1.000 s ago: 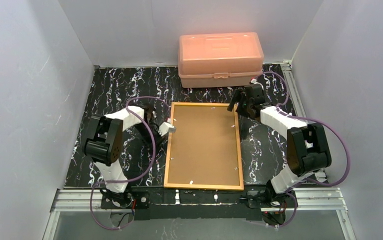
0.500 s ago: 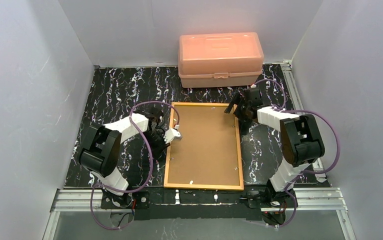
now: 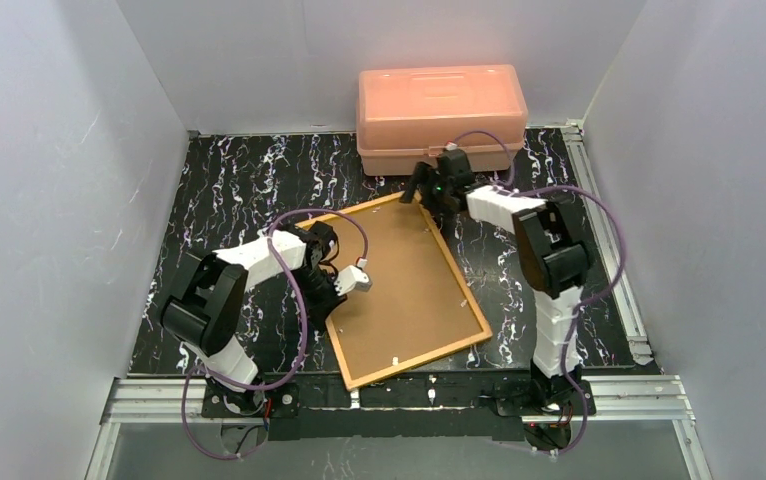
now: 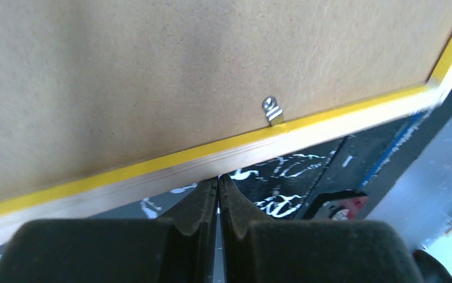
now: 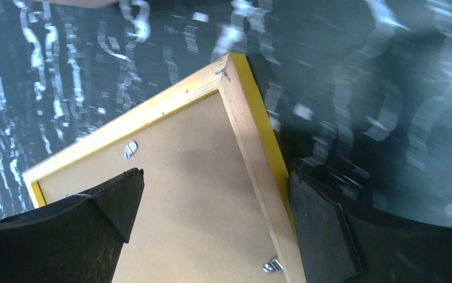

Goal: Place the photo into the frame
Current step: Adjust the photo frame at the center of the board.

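The frame (image 3: 404, 290) lies face down on the black marbled table, skewed, with its brown back and yellow-orange border up. My left gripper (image 3: 337, 300) is shut and empty, its tips (image 4: 218, 180) against the outer side of the frame's left edge (image 4: 212, 159), near a small metal clip (image 4: 272, 111). My right gripper (image 3: 419, 192) is open at the frame's far corner (image 5: 229, 65). One finger (image 5: 114, 200) hangs over the backing board and the other finger (image 5: 318, 230) sits outside the edge. The photo is not in view.
A salmon-pink plastic box (image 3: 441, 118) stands at the back, just behind my right gripper. White walls close in the left, right and back sides. A metal rail (image 3: 399, 395) runs along the near edge, close to the frame's near corner.
The frame has turned counterclockwise on the table. My right gripper swept left with the far corner. My left gripper moved nearer and rightward along the left edge.
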### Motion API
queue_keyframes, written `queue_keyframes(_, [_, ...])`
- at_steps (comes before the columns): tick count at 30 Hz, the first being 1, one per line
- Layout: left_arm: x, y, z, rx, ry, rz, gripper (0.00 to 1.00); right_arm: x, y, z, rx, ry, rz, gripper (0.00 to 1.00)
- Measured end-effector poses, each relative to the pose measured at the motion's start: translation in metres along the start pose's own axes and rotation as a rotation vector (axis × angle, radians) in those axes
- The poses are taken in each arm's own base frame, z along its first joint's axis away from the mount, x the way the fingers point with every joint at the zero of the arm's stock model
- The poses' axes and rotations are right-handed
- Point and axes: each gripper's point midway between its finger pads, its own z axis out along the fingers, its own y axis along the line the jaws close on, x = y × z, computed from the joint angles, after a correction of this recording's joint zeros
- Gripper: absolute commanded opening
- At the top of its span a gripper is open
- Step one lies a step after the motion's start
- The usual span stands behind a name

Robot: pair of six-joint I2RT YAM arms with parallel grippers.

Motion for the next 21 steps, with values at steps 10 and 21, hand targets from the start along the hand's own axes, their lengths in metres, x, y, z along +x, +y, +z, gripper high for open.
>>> queue_keyframes(10, [0.001, -0.039, -0.010, 0.156, 0.031, 0.024, 0.06, 0.035, 0.124, 0.050, -0.224, 0.117, -0.171, 0.99])
queue_keyframes(21, [-0.053, 0.014, -0.111, 0.132, -0.227, -0.099, 0.08, 0.013, 0.090, -0.027, -0.072, 0.050, -0.265, 0.99])
